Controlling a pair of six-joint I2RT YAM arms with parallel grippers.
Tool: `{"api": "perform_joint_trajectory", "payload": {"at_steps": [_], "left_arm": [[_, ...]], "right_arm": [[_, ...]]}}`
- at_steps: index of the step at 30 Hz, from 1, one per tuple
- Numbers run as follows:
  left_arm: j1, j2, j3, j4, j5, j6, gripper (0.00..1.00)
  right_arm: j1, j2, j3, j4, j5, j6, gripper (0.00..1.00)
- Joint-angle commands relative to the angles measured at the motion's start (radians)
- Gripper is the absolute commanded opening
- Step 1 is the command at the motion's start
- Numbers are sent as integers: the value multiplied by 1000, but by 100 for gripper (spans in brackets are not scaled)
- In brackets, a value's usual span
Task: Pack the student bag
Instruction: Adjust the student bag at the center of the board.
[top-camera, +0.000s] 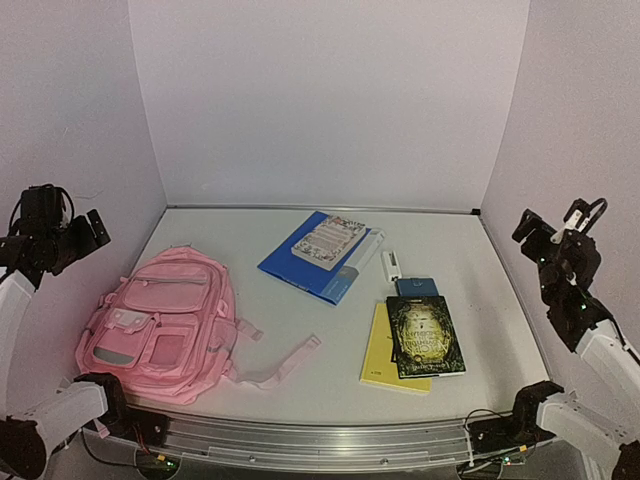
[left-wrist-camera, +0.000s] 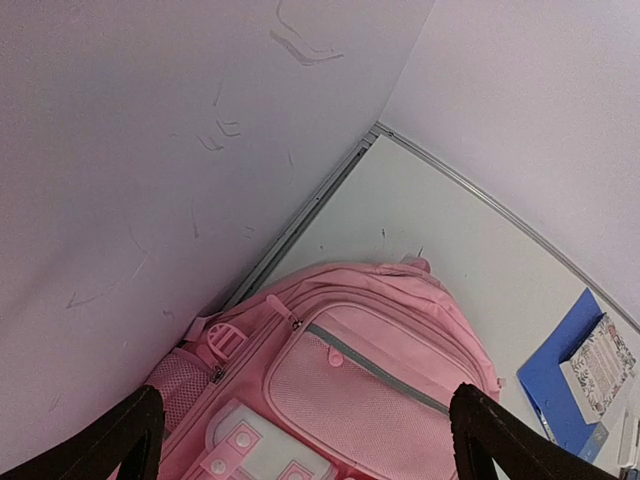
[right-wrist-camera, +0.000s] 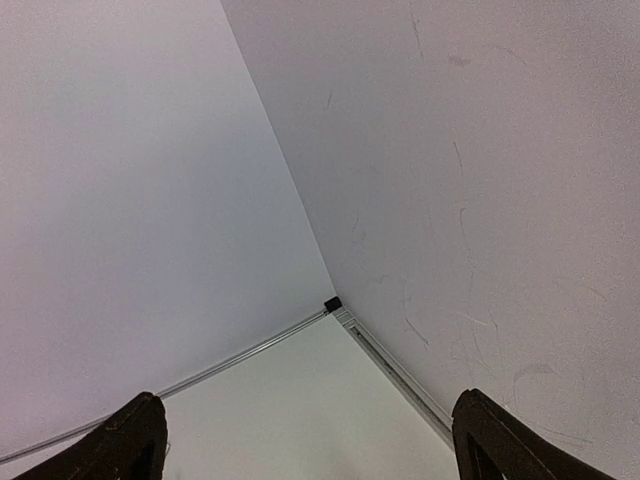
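Student bag (top-camera: 160, 325): flat, pockets up, at the near-left corner of the worktop, close against the left edge. Left gripper (left-wrist-camera: 305, 420) high above it, jaws wide apart, empty. Right gripper (right-wrist-camera: 305, 420) raised by the right edge, facing the far-right corner, likewise spread and empty. Zips apparently all closed (no opening visible), so likely trouble: soft fabric bunching or sliding under a one-sided pull. Loose strap (top-camera: 285, 365) trailing toward the yellow book (top-camera: 383, 362), ripe for snagging. Dark-covered book (top-camera: 426, 335) stacked on top, liable to slip off.

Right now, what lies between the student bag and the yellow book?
The student bag trails a pink strap there; otherwise bare table, in the top view.
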Motion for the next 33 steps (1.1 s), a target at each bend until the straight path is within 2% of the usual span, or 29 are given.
{"api": "perform_joint_trajectory", "payload": {"at_steps": [1,4,7,11,13,18,22,29,33], "left_arm": [[3,35,0,0,-3,17,100],[2,67,0,15,58,30,100],[2,109,-3,49,183,73,100],[-6,215,11,59,344,69,100],[-43,278,22,48,374,52,100],[-267,367,19,68,257,-15,100],[-390,441,26,65,146,-56,100],[-553,586,44,36,-95,-92,99],[-607,660,72,50,-153,-93,93]], "right_arm": [[0,-5,78,-63,12,120,98],[0,-16,96,-118,-31,163,98],[1,-19,102,-118,-135,139,98],[0,38,114,-106,-280,153,98],[1,87,130,-107,-350,151,98],[1,171,155,-123,-493,170,98],[1,206,153,-132,-567,183,98],[1,200,115,-132,-593,194,98],[1,196,102,-131,-594,197,98]]}}
